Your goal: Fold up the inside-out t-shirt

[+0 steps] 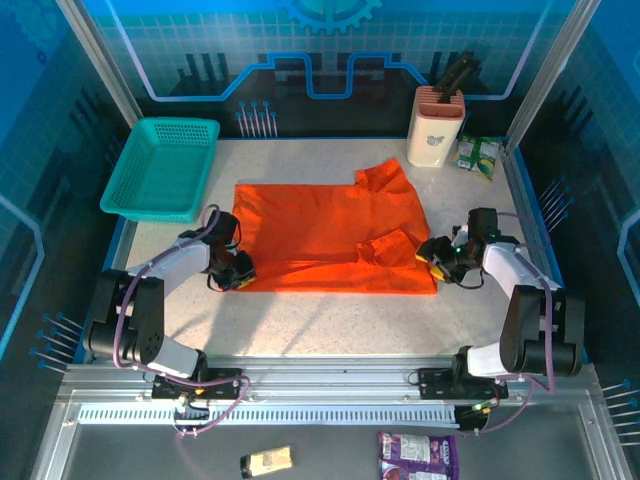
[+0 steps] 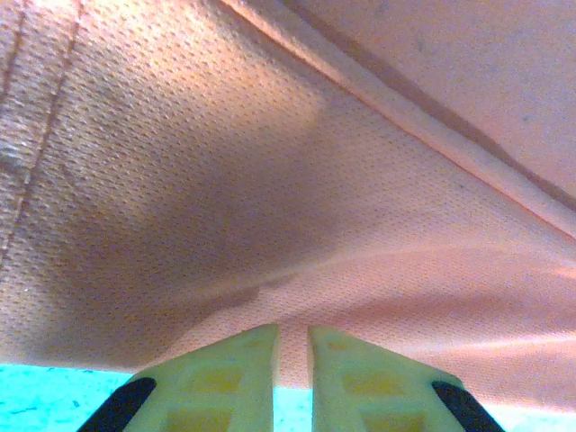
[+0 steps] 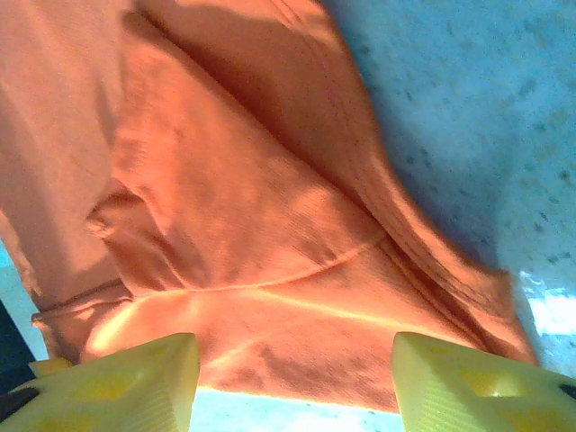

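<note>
Both of my grippers work at table level on opposite ends of the t-shirt [image 1: 330, 235]. My left gripper [image 2: 292, 335] is almost closed, its 2 yellow fingers pinching the cloth at the shirt's near left corner, and the fabric rises from that pinch and spreads across the left wrist view. My right gripper [image 3: 295, 346] stands wide open, holding nothing, with 1 finger on either side of the shirt's near right corner, whose edge lies in the gap just ahead of the tips. The t-shirt lies mostly flat in the middle of the table [image 1: 330, 320], its long axis running left to right: the straight hem end points left, the sleeve end points right, with 1 sleeve sticking out toward the far right and the other folded over the body near my right gripper. A teal basket [image 1: 160, 170] sits at the far left, apart from the shirt; a beige knife block [image 1: 436, 125] and a green packet [image 1: 476, 155] stand beyond the far right sleeve. Nothing lies on the cloth between my grippers.
</note>
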Available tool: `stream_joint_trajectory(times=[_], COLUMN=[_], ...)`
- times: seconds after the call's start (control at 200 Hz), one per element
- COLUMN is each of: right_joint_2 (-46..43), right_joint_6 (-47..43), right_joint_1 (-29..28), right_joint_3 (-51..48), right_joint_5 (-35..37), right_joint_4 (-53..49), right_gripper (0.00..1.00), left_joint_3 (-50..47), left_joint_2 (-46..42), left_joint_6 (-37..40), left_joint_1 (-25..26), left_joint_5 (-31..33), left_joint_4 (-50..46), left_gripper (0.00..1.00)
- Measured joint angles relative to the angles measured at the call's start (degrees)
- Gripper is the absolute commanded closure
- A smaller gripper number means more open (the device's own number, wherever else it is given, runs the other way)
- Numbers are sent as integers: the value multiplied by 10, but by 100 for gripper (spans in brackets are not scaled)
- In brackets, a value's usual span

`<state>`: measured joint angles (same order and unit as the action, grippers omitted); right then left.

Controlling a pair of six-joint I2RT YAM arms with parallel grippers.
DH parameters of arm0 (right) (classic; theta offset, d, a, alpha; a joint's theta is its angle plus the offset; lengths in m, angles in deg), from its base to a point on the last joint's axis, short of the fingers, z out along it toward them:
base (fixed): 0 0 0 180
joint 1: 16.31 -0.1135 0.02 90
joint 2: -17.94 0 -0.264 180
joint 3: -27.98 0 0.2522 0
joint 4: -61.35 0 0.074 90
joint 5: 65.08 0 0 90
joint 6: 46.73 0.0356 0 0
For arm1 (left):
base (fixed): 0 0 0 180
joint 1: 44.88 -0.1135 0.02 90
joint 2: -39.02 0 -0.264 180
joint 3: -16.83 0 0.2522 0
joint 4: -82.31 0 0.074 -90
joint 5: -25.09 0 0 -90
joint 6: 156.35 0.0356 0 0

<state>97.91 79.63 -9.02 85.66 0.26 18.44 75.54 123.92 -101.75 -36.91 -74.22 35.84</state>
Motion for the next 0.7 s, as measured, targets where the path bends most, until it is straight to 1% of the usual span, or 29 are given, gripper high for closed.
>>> stream_joint_trajectory(times=[0.15, 0.25, 0.42, 0.57, 0.7], right_joint_2=[29, 68, 120, 133, 133], right_joint_6=[-1, -2, 7, 18, 21], right_joint_1=[-10, -24, -45, -45, -32], right_joint_3=[35, 51, 53, 41, 23], right_joint_5=[-14, -31, -54, -41, -30], right_joint_4=[9, 26, 53, 63, 63], right_gripper=[41, 41, 40, 40, 40], left_joint_3=[25, 44, 48, 45, 18], left_joint_2=[8, 35, 81, 77, 53], left_joint_6=[11, 15, 14, 10, 5], left_joint_1=[0, -5, -14, -16, -15], left_joint_5=[17, 29, 32, 32, 28], left_joint_4=[-17, -19, -19, -17, -9], left_gripper=[84, 84, 84, 83, 83])
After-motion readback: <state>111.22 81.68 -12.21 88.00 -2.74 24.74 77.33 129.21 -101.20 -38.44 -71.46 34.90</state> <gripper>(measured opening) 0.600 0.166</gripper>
